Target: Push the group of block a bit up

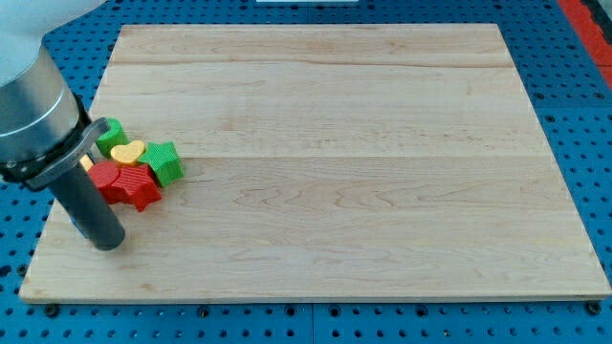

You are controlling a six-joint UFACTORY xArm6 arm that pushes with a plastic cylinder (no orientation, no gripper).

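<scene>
Blocks sat bunched near the left edge of the wooden board [316, 143]: a green block [110, 132] at the view's top of the bunch, a yellow heart [128, 151] just below it, a green star [164, 161] to the right, a red star [140, 187] at the bottom, another red block [103, 178] touching it on the left. A sliver of yellow or orange showed by the rod, too hidden to name. My tip [107, 241] rested on the board just below and left of the red pieces, apparently clear of them. No claw on this rig, only a bare rod, so nothing to open or close. Judgement: the tip sat left of the bunch's middle; shifting right under the red star first, then pushing up slowly and briefly, should move the bunch together without scattering it.
</scene>
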